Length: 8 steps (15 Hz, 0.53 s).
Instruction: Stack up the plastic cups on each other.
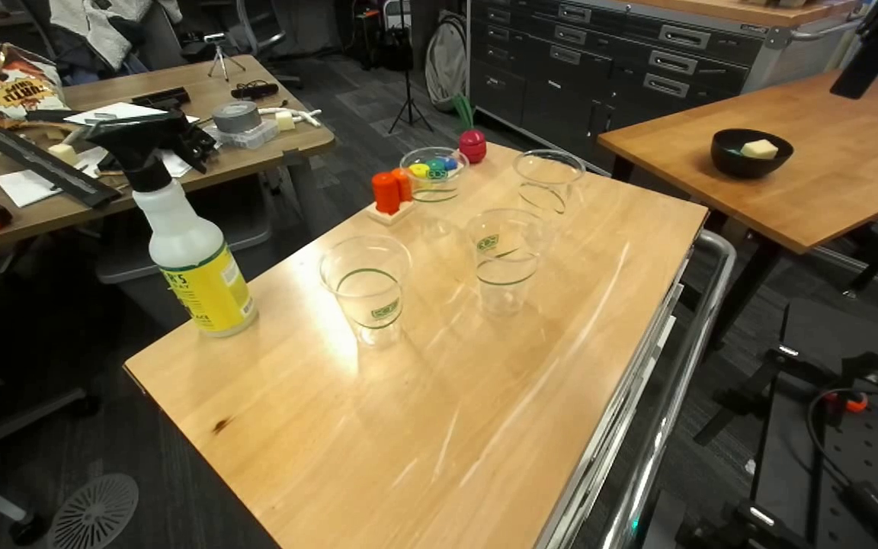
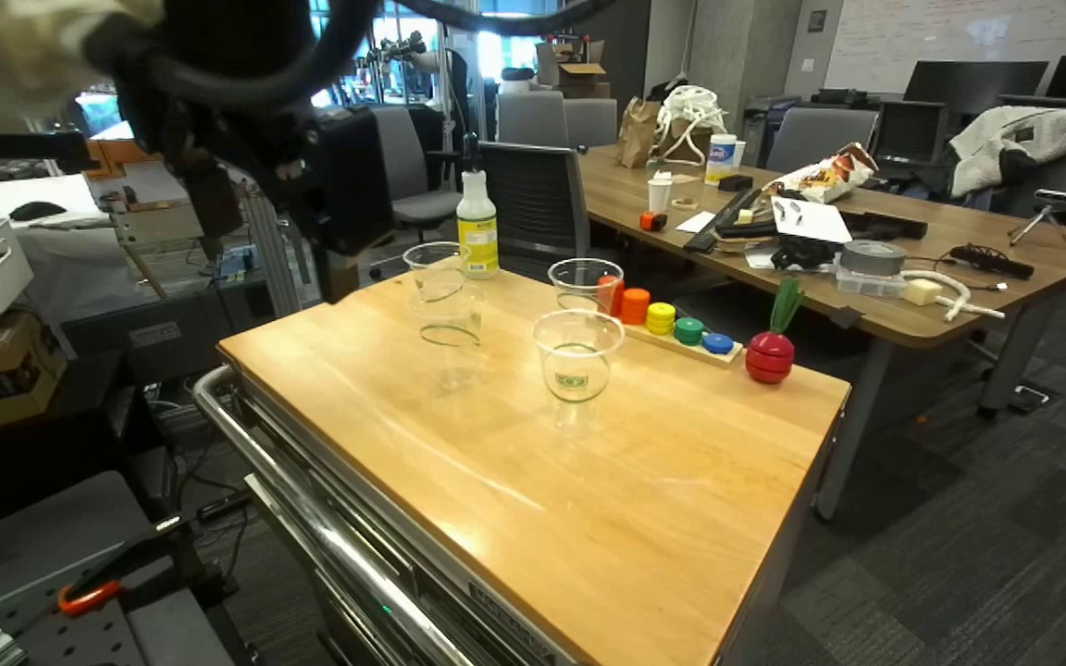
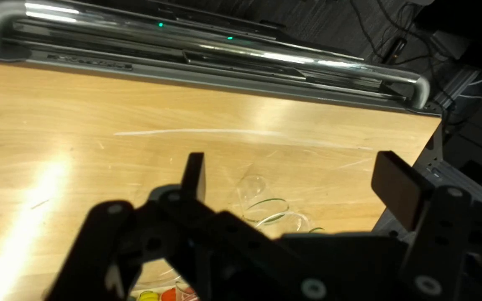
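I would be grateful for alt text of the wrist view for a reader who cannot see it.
An open black gripper hangs empty over a wooden tabletop, partly hiding at least one clear, green-lined plastic cup. A shiny metal rail slants across the top; yellow and red blocks show at the bottom edge.

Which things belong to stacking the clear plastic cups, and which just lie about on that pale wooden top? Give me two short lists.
Belong to the job:
four clear, flared plastic cups with green rings
black gripper, open

Just lying about:
white plastic spray bottle with yellow label
row of round red, yellow, green and blue blocks
round red toy with green leaves
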Motion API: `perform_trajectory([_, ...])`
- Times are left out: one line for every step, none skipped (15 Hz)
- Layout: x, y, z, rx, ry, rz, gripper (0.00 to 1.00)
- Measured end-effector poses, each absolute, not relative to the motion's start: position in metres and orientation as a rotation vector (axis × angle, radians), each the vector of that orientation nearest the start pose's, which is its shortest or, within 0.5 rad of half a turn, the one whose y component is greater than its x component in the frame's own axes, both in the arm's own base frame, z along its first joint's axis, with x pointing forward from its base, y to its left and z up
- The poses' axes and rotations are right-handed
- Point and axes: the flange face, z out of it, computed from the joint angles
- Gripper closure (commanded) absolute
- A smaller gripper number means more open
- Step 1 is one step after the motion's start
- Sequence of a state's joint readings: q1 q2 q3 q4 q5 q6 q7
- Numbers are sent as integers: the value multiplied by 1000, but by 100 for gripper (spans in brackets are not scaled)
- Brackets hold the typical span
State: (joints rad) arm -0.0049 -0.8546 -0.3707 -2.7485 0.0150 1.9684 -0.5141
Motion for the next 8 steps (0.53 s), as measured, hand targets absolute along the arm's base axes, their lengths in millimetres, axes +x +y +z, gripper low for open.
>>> perform_trajectory([300,-106,445,-2865,-356,-230,0])
perform_trajectory([314,-104,447,-2874,-356,-248,0])
perform_trajectory([331,-102,449,-2885,-355,-263,0])
perform_trajectory([350,-100,450,-2900,-353,-278,0])
perform_trajectory([368,-98,451,-2918,-349,-289,0])
perform_trajectory([387,-97,450,-2938,-343,-299,0])
perform_trajectory([405,-96,448,-2958,-335,-300,0])
perform_trajectory([423,-96,445,-2976,-324,-294,0])
